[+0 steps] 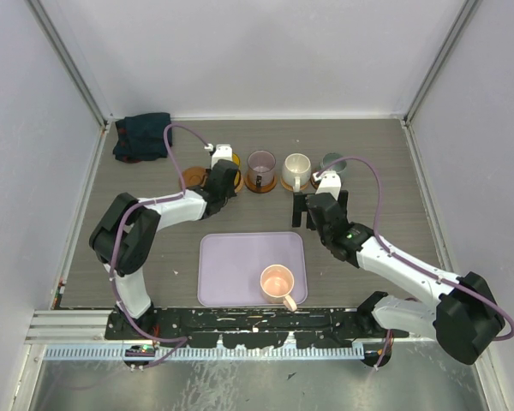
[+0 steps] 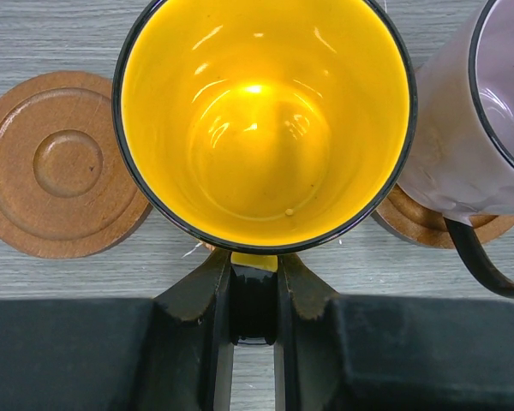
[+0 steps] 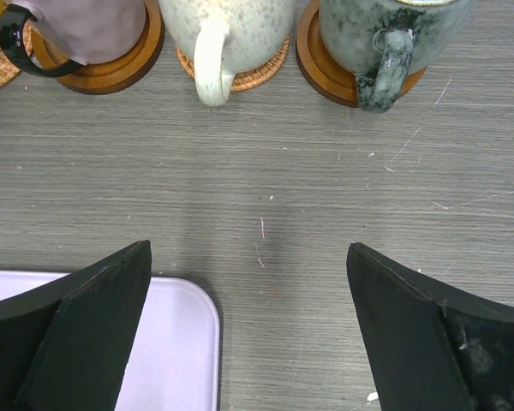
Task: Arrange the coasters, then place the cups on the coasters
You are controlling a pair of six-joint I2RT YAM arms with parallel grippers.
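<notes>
A row of cups stands at the back of the table. My left gripper [image 2: 254,265] is shut on the black handle of the yellow-orange cup [image 2: 265,120], which sits over a light coaster that barely shows. A bare brown coaster [image 2: 60,163] lies just to its left. To its right stand the purple cup [image 3: 94,26], the cream cup [image 3: 227,26] and the grey-green cup [image 3: 385,34], each on its own coaster. The pale pink cup [image 1: 278,282] stands on the lavender tray [image 1: 231,265]. My right gripper [image 3: 248,246] hangs open over bare table in front of the cream cup.
A dark folded cloth [image 1: 143,137] lies in the back left corner. The tray's corner [image 3: 180,342] is just under my right gripper's left finger. White walls close the table in on three sides.
</notes>
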